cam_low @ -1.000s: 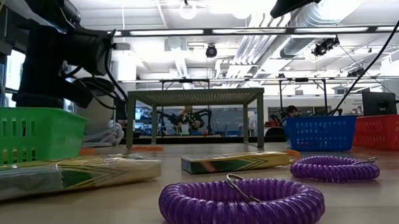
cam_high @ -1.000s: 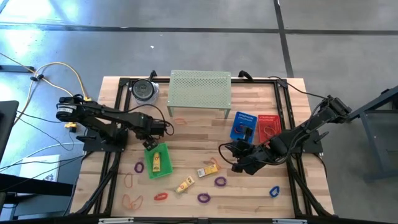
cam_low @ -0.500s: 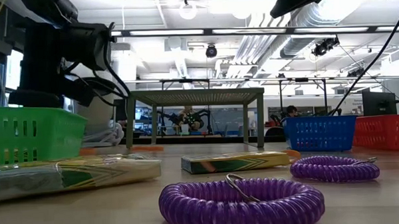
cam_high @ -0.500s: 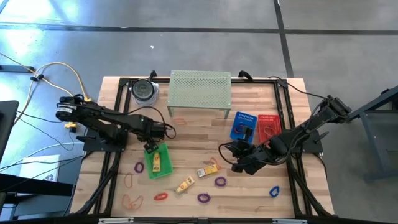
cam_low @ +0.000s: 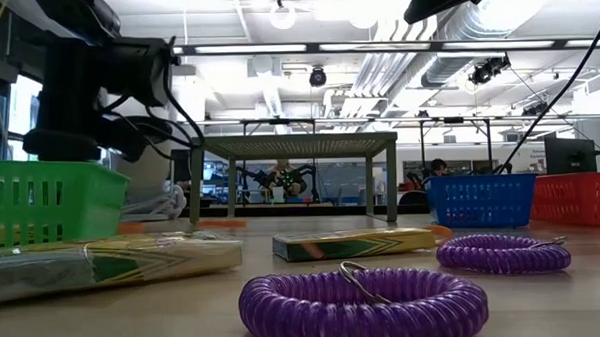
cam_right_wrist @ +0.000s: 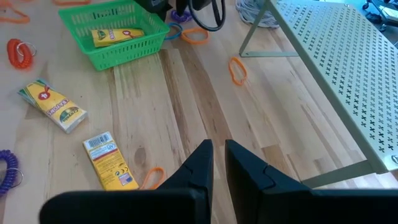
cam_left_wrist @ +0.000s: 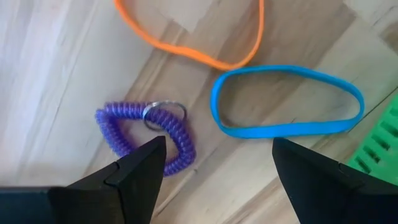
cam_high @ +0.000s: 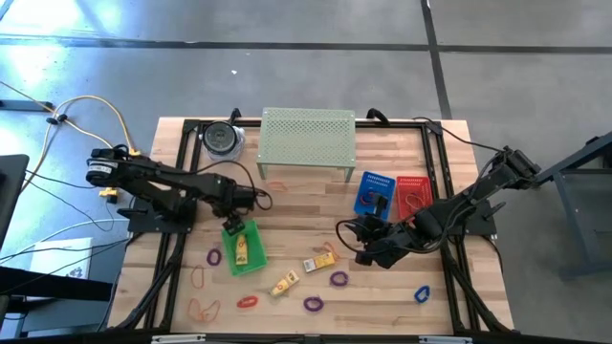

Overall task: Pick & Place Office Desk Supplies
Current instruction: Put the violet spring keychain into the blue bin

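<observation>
Wooden slats form the table (cam_high: 287, 205), which fills the centre of the high view. The pale-green perforated shelf (cam_high: 308, 136) is seen at upper centre. The left gripper (cam_high: 232, 225) is positioned at centre left, at the upper end of the green basket (cam_high: 240, 247), in which one yellow packet (cam_high: 241, 250) lies. The right gripper (cam_high: 356, 239) is positioned right of centre, near two further yellow packets (cam_high: 319, 259) lying loose at lower centre. A blue basket (cam_high: 374, 193) and a red basket (cam_high: 413, 192) are set side by side at centre right. Purple coil loops (cam_high: 338, 279) and thin loops are scattered along the lower part of the frame.

At table height in the low view, a purple coil loop (cam_low: 363, 305) is shown at lower centre, a packet (cam_low: 355, 244) behind it, and the green basket (cam_low: 46, 202) at far left.

From the left wrist, the fingers (cam_left_wrist: 143, 163) are seen spread wide apart and holding nothing. Between and beyond them lie a purple coil with a metal ring (cam_left_wrist: 144, 134), a blue band (cam_left_wrist: 286, 110) and an orange band (cam_left_wrist: 199, 34), all on bare wood.

From the right wrist, the fingers (cam_right_wrist: 200, 163) are seen nearly together, with only a narrow slit between them and nothing gripped. The green basket (cam_right_wrist: 112, 32) is shown at upper left, with packets (cam_right_wrist: 109, 159) at lower left.
</observation>
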Action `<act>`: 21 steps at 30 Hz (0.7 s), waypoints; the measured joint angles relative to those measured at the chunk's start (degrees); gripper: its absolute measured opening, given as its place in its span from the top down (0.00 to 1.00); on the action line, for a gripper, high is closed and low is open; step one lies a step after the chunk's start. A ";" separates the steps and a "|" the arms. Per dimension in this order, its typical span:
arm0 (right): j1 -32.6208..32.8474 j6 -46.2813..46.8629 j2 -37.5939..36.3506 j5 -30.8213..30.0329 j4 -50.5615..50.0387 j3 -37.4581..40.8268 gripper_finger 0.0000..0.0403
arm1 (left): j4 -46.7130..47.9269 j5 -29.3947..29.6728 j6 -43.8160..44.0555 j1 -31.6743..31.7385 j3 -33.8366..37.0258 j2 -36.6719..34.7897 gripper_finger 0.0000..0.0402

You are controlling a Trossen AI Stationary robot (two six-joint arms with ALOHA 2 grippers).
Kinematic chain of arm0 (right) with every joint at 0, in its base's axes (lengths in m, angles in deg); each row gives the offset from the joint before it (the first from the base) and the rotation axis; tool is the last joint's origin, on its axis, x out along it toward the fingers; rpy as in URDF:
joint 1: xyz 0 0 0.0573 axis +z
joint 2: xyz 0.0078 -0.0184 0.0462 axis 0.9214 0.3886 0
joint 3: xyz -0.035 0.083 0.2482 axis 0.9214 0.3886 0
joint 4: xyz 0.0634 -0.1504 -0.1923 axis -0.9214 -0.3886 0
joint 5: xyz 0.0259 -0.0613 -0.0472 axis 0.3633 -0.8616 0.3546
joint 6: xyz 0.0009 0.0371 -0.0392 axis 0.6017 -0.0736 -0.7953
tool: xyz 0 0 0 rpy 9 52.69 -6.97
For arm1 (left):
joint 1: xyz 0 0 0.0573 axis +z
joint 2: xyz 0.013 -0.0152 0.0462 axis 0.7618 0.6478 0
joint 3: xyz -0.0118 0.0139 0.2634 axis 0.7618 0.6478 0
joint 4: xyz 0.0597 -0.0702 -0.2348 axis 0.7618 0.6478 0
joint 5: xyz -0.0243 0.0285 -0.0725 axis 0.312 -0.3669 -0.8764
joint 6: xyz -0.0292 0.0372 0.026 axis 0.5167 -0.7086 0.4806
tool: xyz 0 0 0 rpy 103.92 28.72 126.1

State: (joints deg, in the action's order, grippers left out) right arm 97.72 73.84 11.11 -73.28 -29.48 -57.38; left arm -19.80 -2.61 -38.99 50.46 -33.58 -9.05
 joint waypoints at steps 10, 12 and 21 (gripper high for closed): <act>-0.02 0.00 0.00 0.13 0.00 0.00 0.93 | -0.04 -2.86 -0.77 3.44 2.05 0.01 0.30; -0.02 0.00 0.00 0.13 0.00 0.00 0.93 | -0.11 -3.10 -0.73 3.59 2.56 -0.07 0.31; -0.66 -0.32 0.00 0.15 0.00 0.00 0.93 | 0.17 -3.10 -0.68 3.57 2.82 -0.03 0.51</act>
State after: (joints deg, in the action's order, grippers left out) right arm 97.07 73.52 11.11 -73.13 -29.48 -57.38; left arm -19.63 -5.70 -39.67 54.03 -30.76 -9.08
